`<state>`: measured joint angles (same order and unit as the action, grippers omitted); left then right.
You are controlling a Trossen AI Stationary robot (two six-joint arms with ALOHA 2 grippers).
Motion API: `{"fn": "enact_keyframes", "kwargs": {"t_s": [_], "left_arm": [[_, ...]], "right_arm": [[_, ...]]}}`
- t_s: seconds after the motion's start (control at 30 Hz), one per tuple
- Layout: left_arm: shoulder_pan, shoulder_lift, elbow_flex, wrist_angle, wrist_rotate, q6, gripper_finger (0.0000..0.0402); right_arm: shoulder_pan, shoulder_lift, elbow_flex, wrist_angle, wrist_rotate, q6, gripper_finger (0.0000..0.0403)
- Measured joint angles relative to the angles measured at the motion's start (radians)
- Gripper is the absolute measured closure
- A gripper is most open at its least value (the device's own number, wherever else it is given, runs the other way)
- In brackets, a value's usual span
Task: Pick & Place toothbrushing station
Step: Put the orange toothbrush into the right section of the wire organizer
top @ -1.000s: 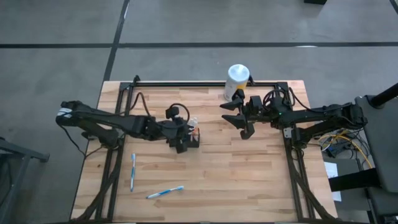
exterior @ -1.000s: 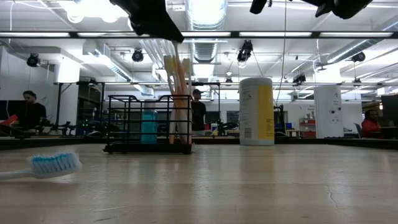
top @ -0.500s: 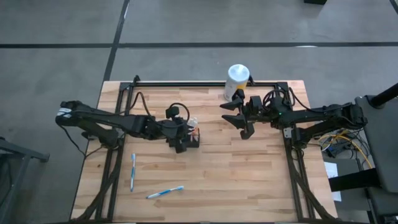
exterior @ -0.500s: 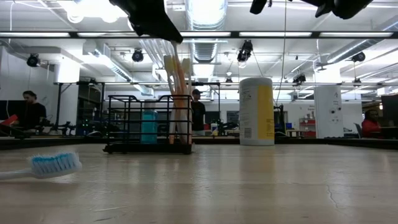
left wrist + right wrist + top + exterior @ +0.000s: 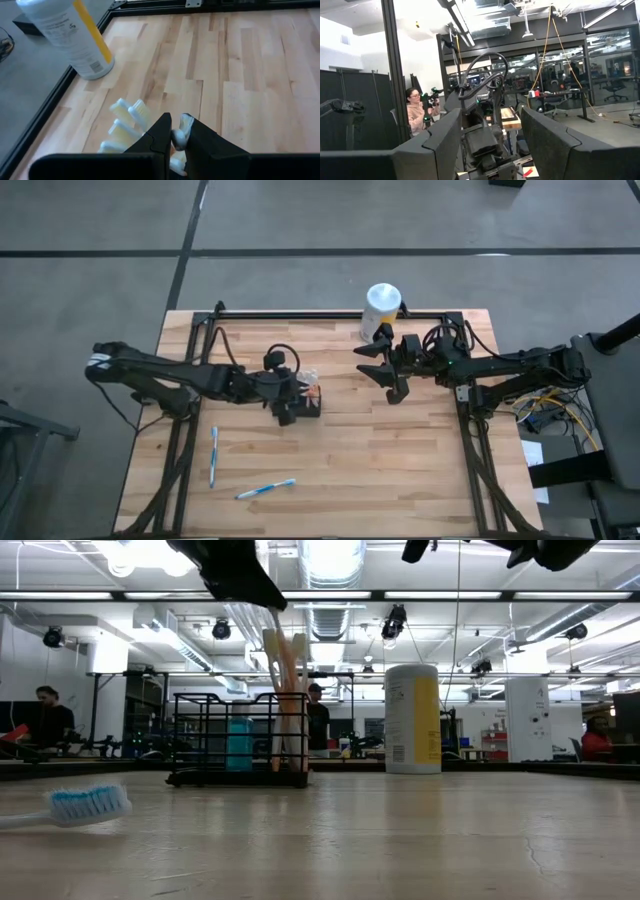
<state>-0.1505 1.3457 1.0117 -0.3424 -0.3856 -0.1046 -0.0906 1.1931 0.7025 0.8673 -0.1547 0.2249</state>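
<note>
Toothbrushing station (image 5: 306, 402) (the small black wire basket (image 5: 240, 738)) standing on the wooden table (image 5: 340, 470), about mid-table. Left gripper (image 5: 291, 398) directly over the station's left part, fingers (image 5: 161, 135) pinched onto the head of a toothbrush (image 5: 181, 134) standing upright inside. In the low view, several pale toothbrushes (image 5: 285, 700) upright at one end of the station, tops poking above its rim, with the left gripper (image 5: 262, 590) hanging just above them. Something teal (image 5: 239, 744) also inside the station, beside the brushes.

Right gripper (image 5: 382, 365) well to the right of the station, raised off the table, jaws spread wide and holding nothing; fingers (image 5: 440, 145) far apart in its own wrist view, which looks level into the room. White-topped canister (image 5: 381, 310) with a yellow stripe behind and to the right of the station, at the table's back edge, near the right gripper.

Two blue-and-white toothbrushes flat on the table in front of the station and to its left: one (image 5: 213, 455) lengthwise, one (image 5: 265, 489) nearer the front edge, slanted. Blue bristled head (image 5: 88, 804) close to the low camera.
</note>
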Motion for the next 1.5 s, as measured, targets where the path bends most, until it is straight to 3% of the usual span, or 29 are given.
{"fn": "enact_keyframes", "kwargs": {"t_s": [0.17, 0.4, 0.63, 0.83, 1.07, 1.5], "left_arm": [[0.000, 0.000, -0.027, 0.032, 0.001, -0.025, 0.0362], [0.001, 0.000, -0.037, 0.188, 0.000, 0.060, 0.0362], [0.007, 0.000, -0.037, 0.195, 0.002, 0.070, 0.0362], [0.008, 0.000, 0.025, 0.138, 0.032, 0.067, 0.0362], [0.027, -0.001, 0.151, -0.064, 0.036, -0.021, 0.0362], [0.035, 0.044, 0.159, -0.059, 0.058, -0.006, 0.0362]], "right_arm": [[0.000, 0.000, 0.000, 0.000, 0.000, 0.000, 0.0199], [0.000, 0.000, 0.000, 0.000, 0.000, -0.001, 0.0199], [0.000, 0.000, 0.000, 0.000, 0.000, 0.000, 0.0199], [0.000, 0.000, 0.000, 0.000, 0.000, -0.001, 0.0199], [0.000, 0.000, 0.000, 0.000, 0.000, -0.015, 0.0199], [0.000, 0.000, -0.001, -0.001, 0.000, -0.020, 0.0199]]}}
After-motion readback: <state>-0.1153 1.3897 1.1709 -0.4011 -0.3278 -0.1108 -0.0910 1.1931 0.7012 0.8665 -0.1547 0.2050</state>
